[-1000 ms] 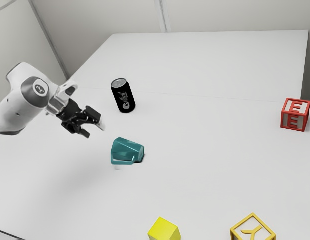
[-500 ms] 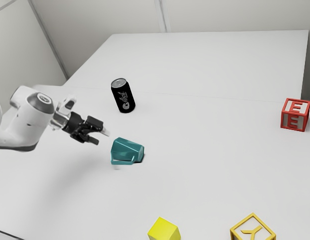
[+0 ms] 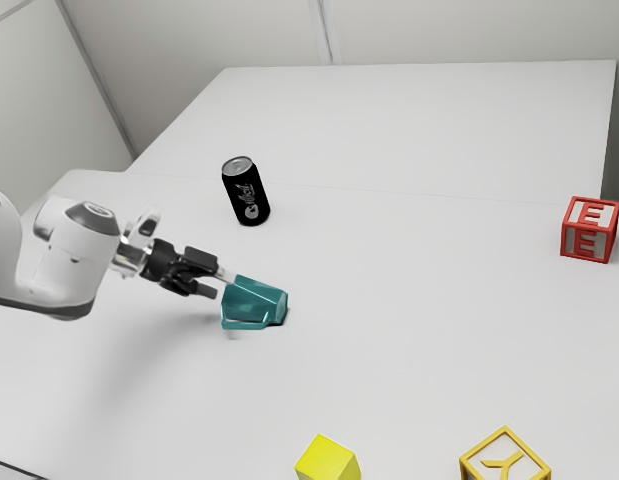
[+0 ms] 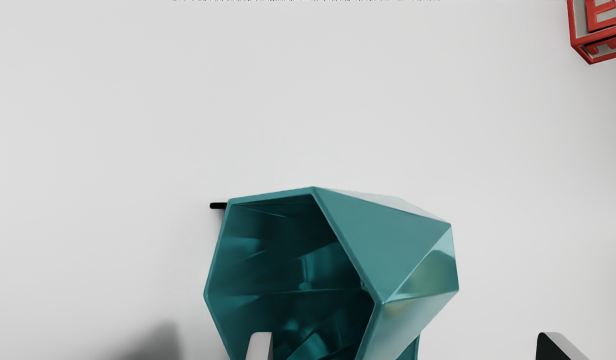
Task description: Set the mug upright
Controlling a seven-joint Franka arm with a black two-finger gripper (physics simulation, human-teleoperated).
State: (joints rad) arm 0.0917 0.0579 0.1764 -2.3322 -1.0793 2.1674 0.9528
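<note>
At the exterior view's left, the arm reaches in low over the surface, and an elbow or wrist too near the surface could scrape it if the hand dips further. The gripper has its fingers spread wide and grips nothing: one fingertip stands before the mug's open mouth, the other outside, past its wall. Whether the first is already inside, one cannot tell. Should it meet the rim on the way in, the push would probably skid the mug rather than straddle its wall.

The black can stands just beyond; a wide sideways swing of the hand might knock it over.

The teal mug lies on its side on the surface, its mouth towards the gripper and its base towards the exterior view's right. Closing now would likely catch only one slanted wall, off centre, so the mug could twist or slip out as it is tipped. Let go before the base sits flat, it may topple back.

Further right, the yellow cube, the yellow-framed block and the red-framed block lie well apart, posing little risk.
</note>
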